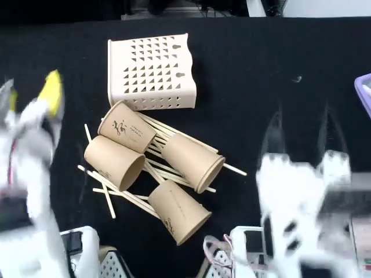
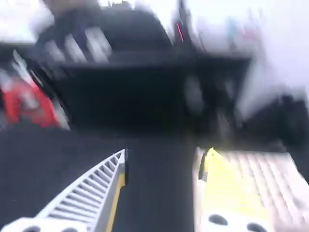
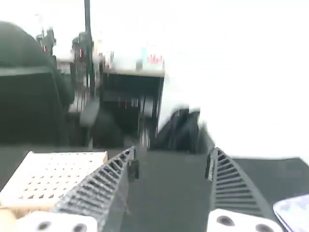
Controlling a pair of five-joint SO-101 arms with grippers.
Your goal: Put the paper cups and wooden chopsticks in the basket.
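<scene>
Several brown paper cups lie on their sides in a heap at the table's middle, among them one (image 1: 126, 127) nearest the basket, one (image 1: 193, 161) to the right and one (image 1: 178, 211) at the front. Wooden chopsticks (image 1: 152, 174) are scattered under and between them. The beige perforated basket (image 1: 152, 72) lies behind the heap, also seen as basket (image 3: 53, 176) and basket (image 2: 270, 179). My left gripper (image 1: 32, 95), white with yellow pads, stands open at the far left, away from the cups. My right gripper (image 1: 301, 130), black-fingered, stands open to the right of the heap with nothing in it.
A lilac container's edge (image 1: 364, 91) pokes in at the right side of the table. The black cloth is bare between the heap and the right gripper. Arm bases and cables sit along the front edge (image 1: 232, 255).
</scene>
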